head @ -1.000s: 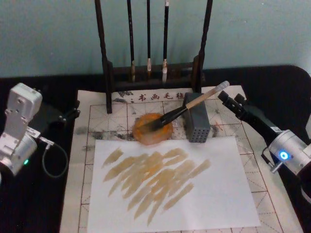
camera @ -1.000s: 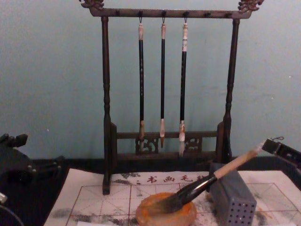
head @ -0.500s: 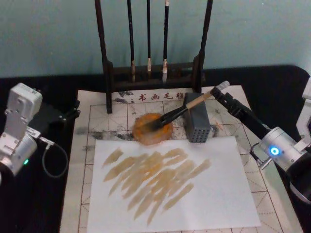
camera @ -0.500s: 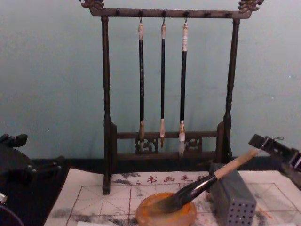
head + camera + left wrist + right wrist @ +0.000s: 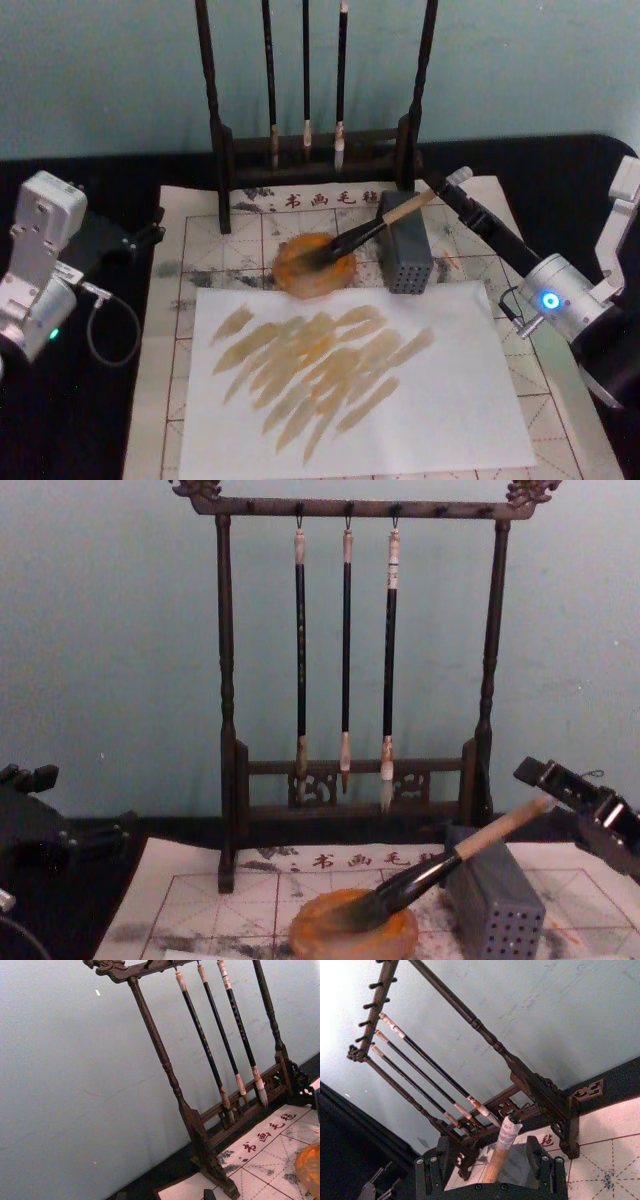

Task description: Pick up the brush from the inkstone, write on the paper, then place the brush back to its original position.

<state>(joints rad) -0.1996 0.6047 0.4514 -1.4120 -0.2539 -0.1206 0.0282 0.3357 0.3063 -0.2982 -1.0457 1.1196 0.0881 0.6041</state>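
The brush [image 5: 365,232] lies slanted, its dark tip in the round orange-brown inkstone [image 5: 300,282] and its pale handle propped on a grey box. My right gripper [image 5: 445,184] is open at the handle's upper end. In the right wrist view the white-wrapped brush end [image 5: 506,1132] stands between its two spread fingers [image 5: 536,1156], with gaps on both sides. The chest view shows the brush [image 5: 430,872] rising from the inkstone [image 5: 330,942] toward the right gripper [image 5: 540,776]. The gridded paper [image 5: 170,310] lies under everything. My left gripper [image 5: 152,230] is parked open at the left.
A plain white sheet [image 5: 430,410] with tan strokes covers the grid's near part. The grey perforated box [image 5: 405,258] stands right of the inkstone. Behind, a dark wooden brush stand [image 5: 222,150] holds three thin hanging brushes [image 5: 346,650].
My right gripper has moved in toward the brush's upper end and now straddles it. The brush, inkstone and left arm have not moved.
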